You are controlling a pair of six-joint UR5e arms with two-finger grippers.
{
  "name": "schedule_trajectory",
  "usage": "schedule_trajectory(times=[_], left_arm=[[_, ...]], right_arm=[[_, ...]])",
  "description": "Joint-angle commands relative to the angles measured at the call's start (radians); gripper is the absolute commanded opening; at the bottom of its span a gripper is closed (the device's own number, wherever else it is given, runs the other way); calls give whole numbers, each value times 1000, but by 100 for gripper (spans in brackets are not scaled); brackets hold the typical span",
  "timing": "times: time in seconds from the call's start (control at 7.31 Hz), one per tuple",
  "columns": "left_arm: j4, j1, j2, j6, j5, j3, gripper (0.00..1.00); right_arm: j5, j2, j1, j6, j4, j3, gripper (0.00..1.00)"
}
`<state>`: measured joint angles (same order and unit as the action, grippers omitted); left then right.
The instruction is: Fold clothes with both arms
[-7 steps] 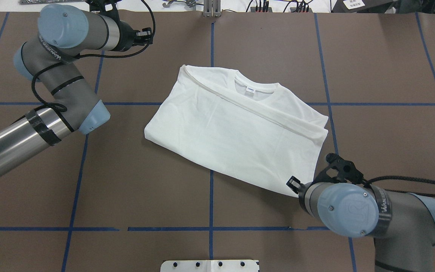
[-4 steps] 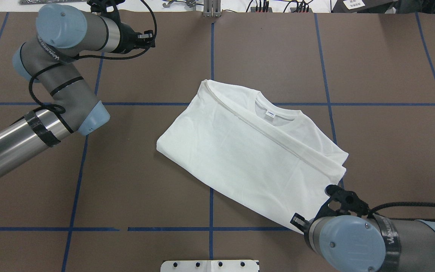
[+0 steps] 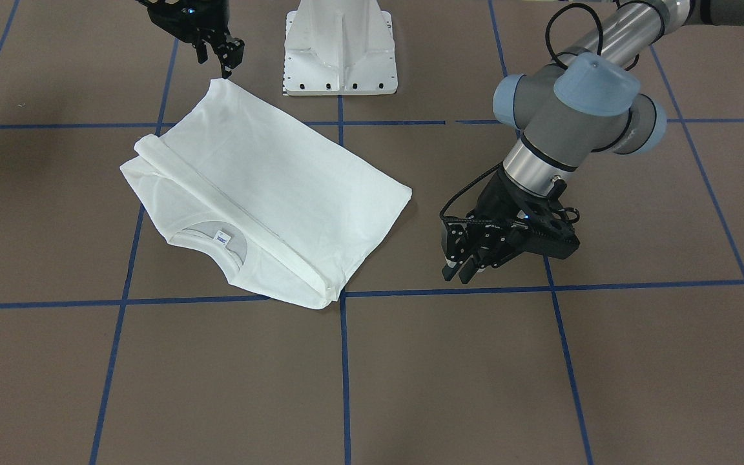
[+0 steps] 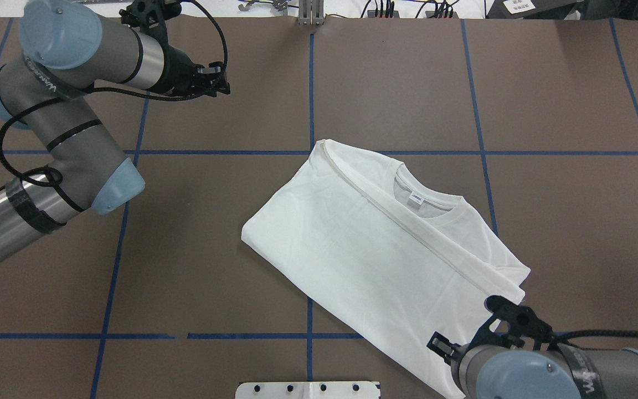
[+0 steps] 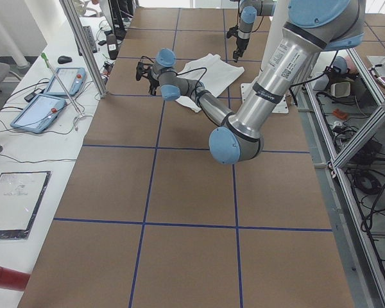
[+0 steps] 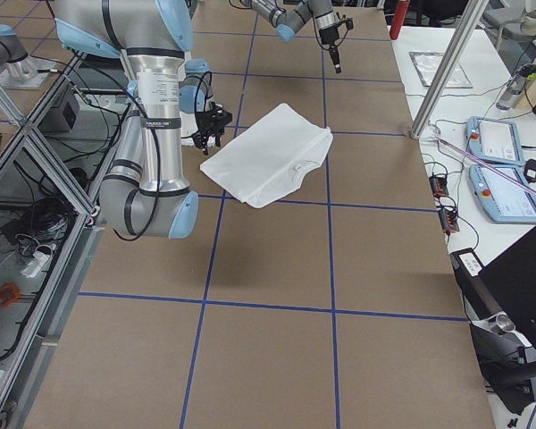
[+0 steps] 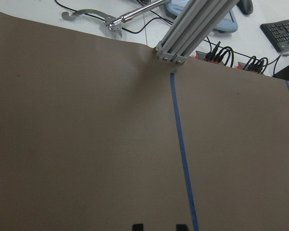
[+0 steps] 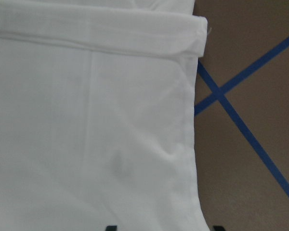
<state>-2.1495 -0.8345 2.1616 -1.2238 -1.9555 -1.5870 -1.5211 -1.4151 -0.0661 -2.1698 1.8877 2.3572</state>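
Observation:
The white shirt (image 4: 374, 260) lies folded into a slanted rectangle on the brown table, collar and neck label (image 4: 417, 198) facing up on its far side. My right gripper (image 3: 216, 68) stands over the shirt's (image 3: 262, 187) corner nearest the robot. In the right wrist view its fingertips sit wide apart at the bottom edge and straddle the shirt's (image 8: 86, 120) side edge, so it is open. My left gripper (image 3: 462, 274) hangs over bare table well to the shirt's left, a narrow gap between its tips (image 7: 137, 227), holding nothing.
The robot's white pedestal base (image 3: 340, 51) stands at the near edge, close to the shirt's released corner. Blue tape lines (image 4: 310, 83) grid the table. An aluminium post (image 4: 310, 14) and cables line the far edge. Tablets (image 5: 48, 96) lie beyond the far edge.
The shirt has slid toward the robot and to its right, together with my right gripper. My left arm has swung slightly, its gripper shifting a little nearer.

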Motion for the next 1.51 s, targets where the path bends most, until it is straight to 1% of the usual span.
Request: schedule_trajectory(times=[0.0,0.14,0.27,0.41,0.55,0.68,0.82,0.96,1.09,1.23,1.37], left_arm=[[143,64,-38,-6,-3,-89,55],[143,99,-78,-102,-2,-120,59],[149,138,-118,-243,4,-169,59],[152,197,-171,-322,6,-245,59],[167,243,-184,-423,6,-261,59],[172,309,-193,-524,9,-249,59],[172,327,-187,-580,9,-252,59],[172,363,-178,-585,9,-236,59],[162,365,-174,-576,7,-191,59],[169,365,-139,-585,21,-162,59],[169,365,-143,-583,27,-160,59]], right_arm=[[3,130,-238,130,-5,-24,100],[-54,184,-344,257,-16,-68,100],[-115,199,-412,359,-85,-128,100],[-122,199,-455,452,-178,-172,100],[-146,202,-507,576,-199,-212,100],[-198,202,-541,675,-202,-225,100],[-235,232,-575,721,-202,-239,100],[-238,237,-599,792,-200,-256,100],[-251,242,-615,829,-202,-254,100],[-252,242,-621,831,-202,-257,100],[-254,242,-623,828,-200,-256,100]])
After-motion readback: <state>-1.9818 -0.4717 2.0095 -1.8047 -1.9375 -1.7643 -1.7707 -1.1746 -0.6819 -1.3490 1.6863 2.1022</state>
